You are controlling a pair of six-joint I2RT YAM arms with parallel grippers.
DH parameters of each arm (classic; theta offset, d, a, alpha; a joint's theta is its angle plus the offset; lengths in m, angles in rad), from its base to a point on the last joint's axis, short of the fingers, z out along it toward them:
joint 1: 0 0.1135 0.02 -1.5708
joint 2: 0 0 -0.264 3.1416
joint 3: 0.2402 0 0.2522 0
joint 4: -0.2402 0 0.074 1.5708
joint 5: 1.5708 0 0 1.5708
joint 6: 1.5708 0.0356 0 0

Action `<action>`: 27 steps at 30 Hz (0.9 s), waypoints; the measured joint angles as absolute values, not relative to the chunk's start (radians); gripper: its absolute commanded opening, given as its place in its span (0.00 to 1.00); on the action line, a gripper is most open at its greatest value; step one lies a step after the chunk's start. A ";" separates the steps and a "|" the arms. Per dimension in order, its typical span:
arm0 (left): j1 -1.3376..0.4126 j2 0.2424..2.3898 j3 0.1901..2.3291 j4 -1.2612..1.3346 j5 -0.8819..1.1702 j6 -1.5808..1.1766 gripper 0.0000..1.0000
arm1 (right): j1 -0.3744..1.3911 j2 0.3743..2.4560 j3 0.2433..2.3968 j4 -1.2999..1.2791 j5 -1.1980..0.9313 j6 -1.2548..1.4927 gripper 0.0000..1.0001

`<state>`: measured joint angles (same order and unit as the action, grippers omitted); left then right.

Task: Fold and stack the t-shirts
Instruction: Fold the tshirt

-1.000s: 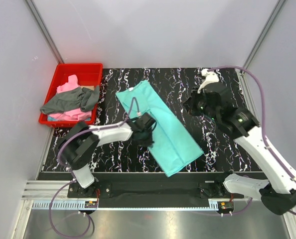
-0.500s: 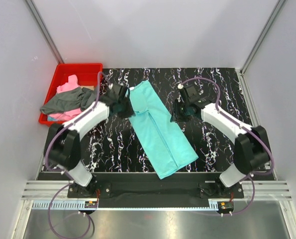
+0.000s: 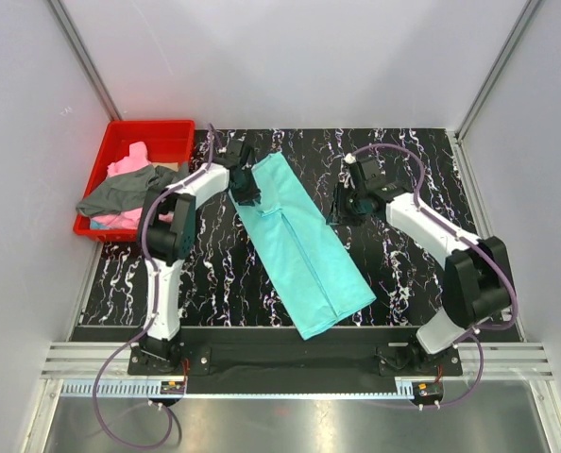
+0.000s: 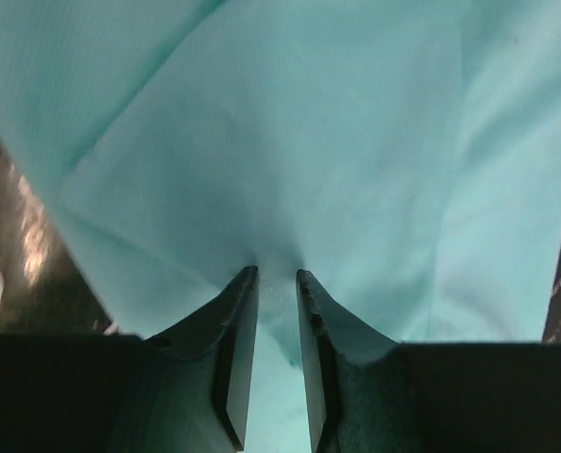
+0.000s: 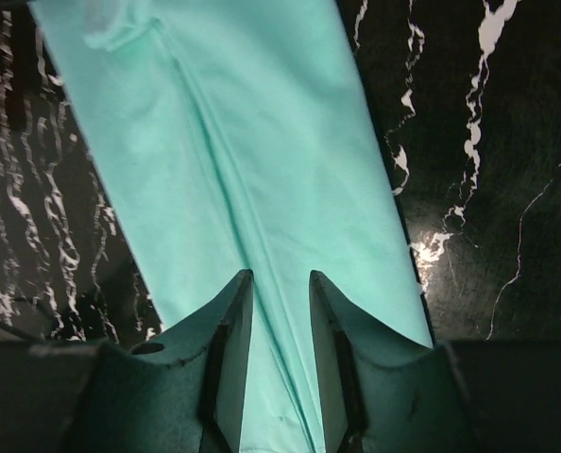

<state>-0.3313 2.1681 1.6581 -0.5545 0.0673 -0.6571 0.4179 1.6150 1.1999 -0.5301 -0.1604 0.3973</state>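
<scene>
A teal t-shirt (image 3: 299, 250) lies folded into a long strip, running diagonally across the black marbled table (image 3: 214, 274). My left gripper (image 3: 246, 192) is at the strip's far left edge. In the left wrist view its jaws (image 4: 277, 274) stand a narrow gap apart, tips against puckered teal cloth (image 4: 309, 142), open. My right gripper (image 3: 340, 209) is just off the strip's right edge. In the right wrist view it (image 5: 280, 276) is open, with the teal strip (image 5: 243, 142) lying below and nothing between the jaws. A pink t-shirt (image 3: 129, 162) and a dark grey t-shirt (image 3: 120, 193) lie crumpled in the bin.
The red plastic bin (image 3: 153, 125) stands at the table's far left corner, the grey shirt hanging over its left rim. White walls enclose the table on three sides. Bare marbled tabletop (image 5: 488, 189) shows right of the teal strip.
My left gripper went from the strip's middle left up to its far left end. My right gripper came in to the strip's right edge. Both jaws opened. The strip shifted slightly.
</scene>
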 measured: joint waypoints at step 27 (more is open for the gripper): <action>-0.295 2.091 1.699 -0.229 0.575 -0.676 0.51 | 0.418 1.408 1.050 -0.461 -0.159 0.469 0.40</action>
